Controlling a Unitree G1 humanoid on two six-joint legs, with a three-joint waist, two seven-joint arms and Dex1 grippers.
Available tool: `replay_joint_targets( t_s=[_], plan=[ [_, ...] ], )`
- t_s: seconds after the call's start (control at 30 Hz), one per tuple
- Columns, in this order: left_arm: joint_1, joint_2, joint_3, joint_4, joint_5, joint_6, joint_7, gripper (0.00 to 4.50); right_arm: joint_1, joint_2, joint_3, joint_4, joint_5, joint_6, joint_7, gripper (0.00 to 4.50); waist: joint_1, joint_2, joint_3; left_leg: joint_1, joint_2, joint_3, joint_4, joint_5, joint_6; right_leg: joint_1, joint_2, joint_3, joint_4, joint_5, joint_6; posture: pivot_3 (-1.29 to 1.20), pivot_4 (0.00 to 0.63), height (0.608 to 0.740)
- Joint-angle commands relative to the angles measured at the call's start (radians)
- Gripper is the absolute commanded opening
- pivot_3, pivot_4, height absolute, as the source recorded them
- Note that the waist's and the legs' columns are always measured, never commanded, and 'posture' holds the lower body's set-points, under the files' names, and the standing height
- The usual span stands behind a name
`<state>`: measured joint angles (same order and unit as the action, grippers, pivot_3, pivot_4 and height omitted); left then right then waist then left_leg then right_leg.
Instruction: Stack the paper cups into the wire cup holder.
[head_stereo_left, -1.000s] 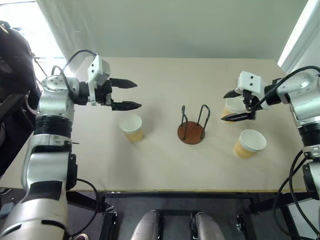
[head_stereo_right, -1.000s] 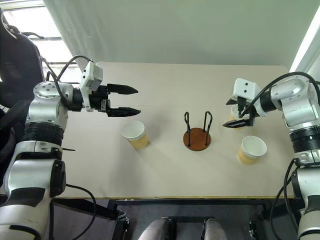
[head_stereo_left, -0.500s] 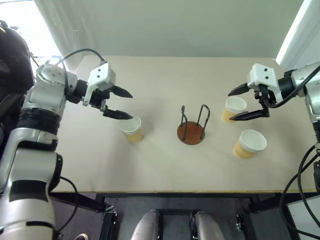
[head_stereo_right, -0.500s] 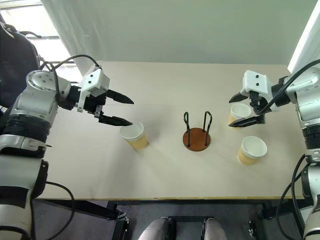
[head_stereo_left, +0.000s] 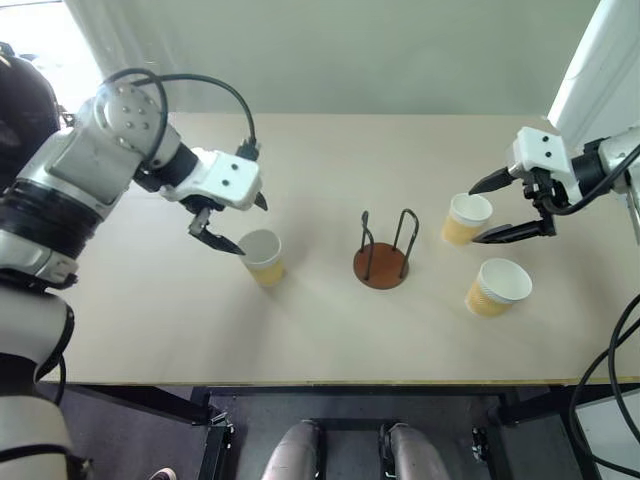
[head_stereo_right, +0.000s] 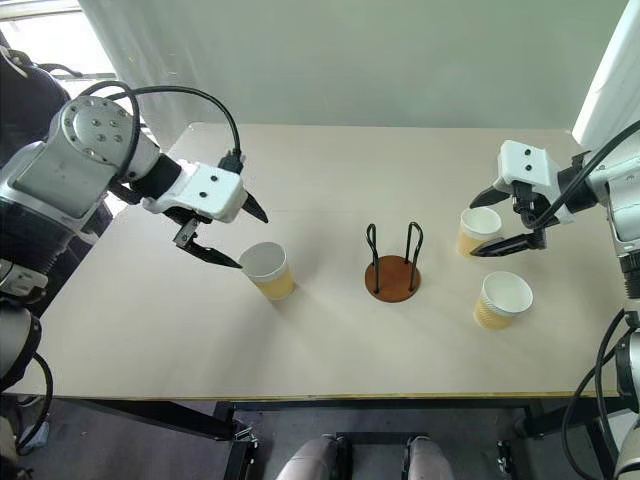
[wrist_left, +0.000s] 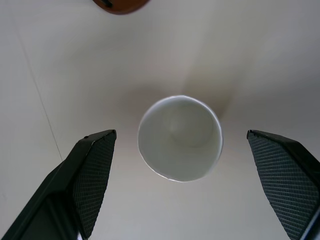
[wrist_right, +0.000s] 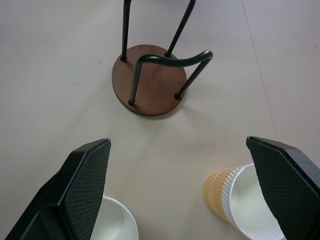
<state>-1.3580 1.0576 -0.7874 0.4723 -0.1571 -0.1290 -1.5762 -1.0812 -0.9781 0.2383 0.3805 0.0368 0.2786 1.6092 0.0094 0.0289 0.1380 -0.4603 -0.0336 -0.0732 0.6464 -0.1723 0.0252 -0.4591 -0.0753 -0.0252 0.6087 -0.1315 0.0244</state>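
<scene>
Yellow-tan paper cups, three, all upright on the beige tabletop (head_stereo_left: 330, 340), none stacked. One cup (head_stereo_left: 263, 256) stands left of the wire cup holder (head_stereo_left: 385, 255); two stand to its right, the farther (head_stereo_left: 466, 218) and the nearer (head_stereo_left: 497, 287). Holder: empty, mid-tabletop. Left end effector (head_stereo_right: 222, 232): wide open, holding nothing, poised over the left cup. Right end effector (head_stereo_left: 510, 207): wide open, empty, beside the farther right cup. Judged status: no cup placed; all three remain.

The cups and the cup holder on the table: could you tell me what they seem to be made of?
Cups: likely paper, matte, with ribbed yellow-tan walls and white rims. Cup holder: a reddish-brown disc base, perhaps wood or coated metal, and thin black bent wire loops, apparently painted metal.
</scene>
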Motion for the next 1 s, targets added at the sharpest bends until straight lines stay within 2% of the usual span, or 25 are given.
replay_joint_targets(
  t_s=[0.03, 0.53, 0.73, 1.0],
  plan=[
    [-0.046, 0.026, -0.001, 0.003, 0.047, -0.05, -0.038, 4.5, -0.032, -0.022, -0.009, -0.016, 0.007, -0.001, 0.005, 4.47, -0.001, 0.0, 0.0, 0.0, 0.0, 0.0, 0.0, 0.0, 0.001, 0.0, 0.0, 0.0, 0.0, 0.0, 0.0, 0.0, 0.15, 0.74],
    [0.029, 0.152, -0.06, -0.113, 0.048, -0.036, -0.038, 4.5, -0.046, -0.039, 0.021, 0.005, 0.013, -0.015, 0.005, 4.47, -0.002, 0.0, 0.0, 0.0, 0.0, 0.0, 0.0, -0.002, 0.0, 0.0, 0.0, 0.0, 0.0, -0.002, 0.0, 0.0, 0.15, 0.74],
    [0.117, 0.128, -0.023, -0.089, 0.097, -0.133, -0.038, 4.5, -0.044, -0.024, 0.02, 0.001, 0.012, -0.011, 0.005, 4.47, -0.003, 0.0, 0.0, 0.001, 0.0, 0.0, 0.0, -0.002, 0.0, 0.0, 0.0, 0.0, 0.002, -0.002, -0.001, 0.0, 0.15, 0.74],
    [0.15, 0.055, 0.054, 0.006, 0.141, -0.222, -0.038, 4.5, -0.029, -0.024, 0.02, -0.02, 0.016, -0.001, 0.005, 4.47, -0.002, 0.0, 0.0, 0.001, 0.0, 0.0, 0.001, -0.002, 0.0, 0.0, 0.0, 0.0, 0.002, -0.002, -0.001, 0.0, 0.15, 0.74]
  ],
)
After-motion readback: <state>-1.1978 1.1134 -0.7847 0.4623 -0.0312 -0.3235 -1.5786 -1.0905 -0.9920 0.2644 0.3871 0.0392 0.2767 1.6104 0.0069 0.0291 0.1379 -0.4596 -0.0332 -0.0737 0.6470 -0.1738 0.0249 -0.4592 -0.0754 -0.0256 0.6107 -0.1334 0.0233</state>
